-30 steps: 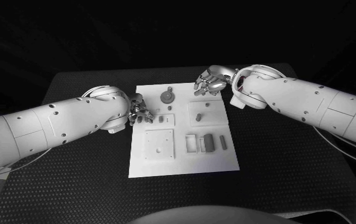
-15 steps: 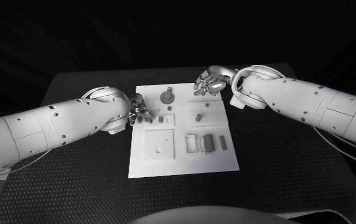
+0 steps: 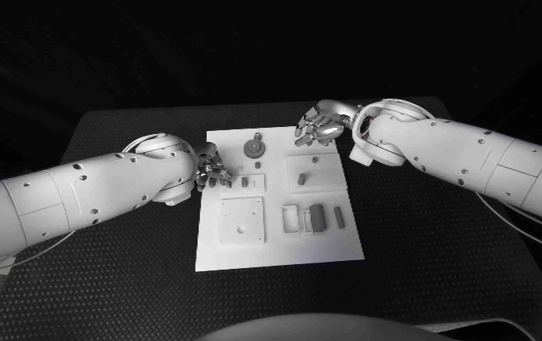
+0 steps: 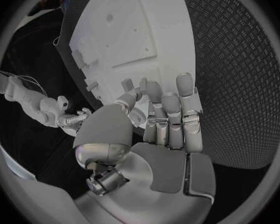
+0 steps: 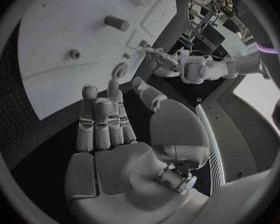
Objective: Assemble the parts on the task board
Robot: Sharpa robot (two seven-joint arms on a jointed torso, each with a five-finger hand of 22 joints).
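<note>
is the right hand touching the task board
Apart. The right wrist view shows the right hand open, its fingertips above the task board near its far edge.

White task board, grey parts, black diamond-textured table.

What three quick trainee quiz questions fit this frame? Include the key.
1. True or false: the robot's silver right hand holds a part.
2. Where is the silver left hand? A) at the left edge of the white rectangular task board; B) over the board's near edge; C) off the black table.
3. Which part lies on the far end of the board, between the two hands?
Key: 1 false, its fingers are straight and empty; 2 A; 3 the round grey disc part.
</note>
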